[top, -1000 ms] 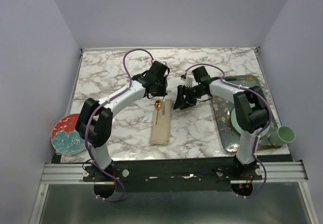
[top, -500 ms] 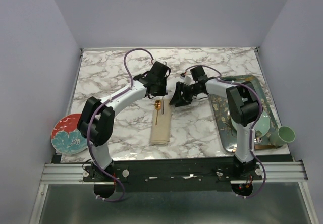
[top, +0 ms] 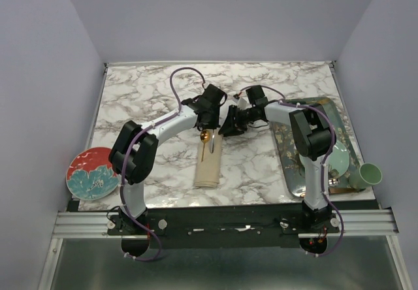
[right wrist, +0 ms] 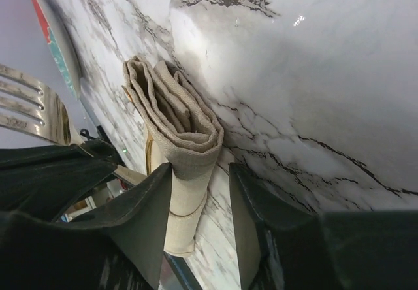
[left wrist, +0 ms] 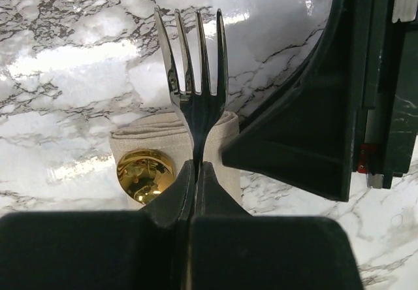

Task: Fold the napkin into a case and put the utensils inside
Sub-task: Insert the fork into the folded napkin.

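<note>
Case (top: 208,164) sits mid-counter, long axis running away from the arm bases, with the layered folds open at the far end. Spoon (top: 205,136) has its gold bowl at that end and its handle running back along the cloth. Can't tell if the handle is tucked under a fold.

Fork (left wrist: 194,91) is not in yet. Left fingers (left wrist: 196,185) are clenched on its neck, tines pointing away from the wrist, just above the case mouth and beside the spoon bowl. The handle shows past the fingers, reaching back over the cloth. My read: it's held there to line up for sliding in next to the spoon.

Right fingers (top: 229,125) are parted and straddle the case's far end, one touching the cloth, the other just clear. Likely steadying or spreading the mouth so the folds don't drag.

Counter (top: 137,100) is marble-patterned. Tray (top: 292,172), red plate (top: 91,172) and green cup (top: 369,172) are all well apart from the work.

No brand, label or legible writing anywhere.
</note>
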You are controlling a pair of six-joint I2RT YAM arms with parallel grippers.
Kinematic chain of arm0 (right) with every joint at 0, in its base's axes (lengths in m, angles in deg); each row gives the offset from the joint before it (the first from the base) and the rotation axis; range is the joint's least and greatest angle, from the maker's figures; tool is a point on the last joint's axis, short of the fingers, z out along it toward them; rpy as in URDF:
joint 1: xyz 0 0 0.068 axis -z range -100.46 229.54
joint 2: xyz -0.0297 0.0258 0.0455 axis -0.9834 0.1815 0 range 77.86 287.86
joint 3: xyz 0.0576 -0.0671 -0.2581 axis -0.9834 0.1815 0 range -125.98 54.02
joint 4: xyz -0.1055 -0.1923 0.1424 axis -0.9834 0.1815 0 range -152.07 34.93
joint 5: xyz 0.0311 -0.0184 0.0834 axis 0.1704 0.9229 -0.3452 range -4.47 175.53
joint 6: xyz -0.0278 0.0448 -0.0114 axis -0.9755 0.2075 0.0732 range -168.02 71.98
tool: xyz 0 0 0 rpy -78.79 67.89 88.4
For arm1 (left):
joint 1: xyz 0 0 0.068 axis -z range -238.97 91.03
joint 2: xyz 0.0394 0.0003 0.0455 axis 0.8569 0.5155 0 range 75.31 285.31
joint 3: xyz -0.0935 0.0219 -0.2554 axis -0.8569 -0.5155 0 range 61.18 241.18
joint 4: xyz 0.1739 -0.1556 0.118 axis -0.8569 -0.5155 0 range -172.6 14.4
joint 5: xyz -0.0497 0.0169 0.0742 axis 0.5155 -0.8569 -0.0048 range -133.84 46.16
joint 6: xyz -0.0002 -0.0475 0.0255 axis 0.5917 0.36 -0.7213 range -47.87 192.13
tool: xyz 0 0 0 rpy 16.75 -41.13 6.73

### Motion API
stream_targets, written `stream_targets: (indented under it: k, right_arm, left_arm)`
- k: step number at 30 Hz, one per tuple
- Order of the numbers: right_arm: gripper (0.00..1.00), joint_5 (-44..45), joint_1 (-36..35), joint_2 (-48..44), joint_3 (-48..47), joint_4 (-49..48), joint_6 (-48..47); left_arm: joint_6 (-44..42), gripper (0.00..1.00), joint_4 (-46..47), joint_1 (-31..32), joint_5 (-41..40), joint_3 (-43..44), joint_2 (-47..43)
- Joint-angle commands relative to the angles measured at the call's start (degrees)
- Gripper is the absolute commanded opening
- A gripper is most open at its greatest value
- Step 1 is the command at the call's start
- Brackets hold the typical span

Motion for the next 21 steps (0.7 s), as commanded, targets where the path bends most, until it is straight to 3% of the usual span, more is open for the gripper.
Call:
stream_targets:
  k: [1,13,21]
  right_arm:
    - [0.47,2.61,0.20,2.51,-0.34,-0.47,0.71]
    - [0.34,4.02,0.20,2.95,-0.16,-1.44,2.29]
    - [0.30,4.99,0.20,2.69,0.19,-1.96,2.82]
  left_arm:
    - [1.19,0.00,-2.58,0.87,-0.72,1.69,0.25]
    - [3.74,0.00,-7.68,3.33,1.83,-2.17,-2.38]
    - [5.50,0.00,-7.68,4.38,3.05,-5.51,-4.05]
